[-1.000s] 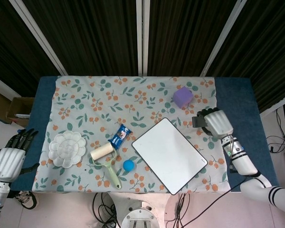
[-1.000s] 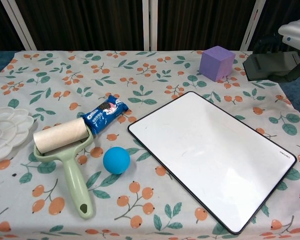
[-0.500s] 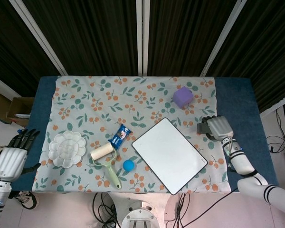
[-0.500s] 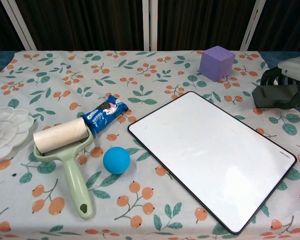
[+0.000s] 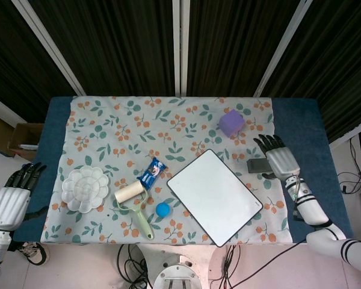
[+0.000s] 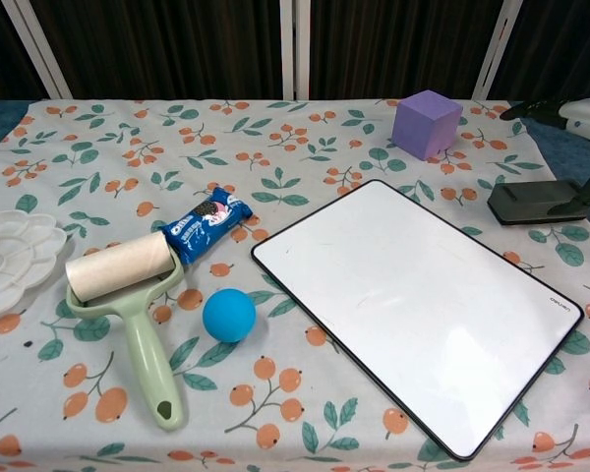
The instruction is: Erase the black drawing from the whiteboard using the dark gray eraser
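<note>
The dark gray eraser (image 5: 259, 165) is seen lying flat on the tablecloth (image 5: 168, 126), just right of the whiteboard (image 5: 215, 196); the right hand (image 5: 278, 158) is spread beside it, nothing held; the left hand (image 5: 12, 197) is kept off the table, fingers apart.

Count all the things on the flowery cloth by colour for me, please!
White: 2, whiteboard and flower-shaped palette
Blue: 2, ball and cookie packet
Purple: 1, cube
Dark gray: 1, eraser
Green: 1, lint roller
Total: 7
</note>
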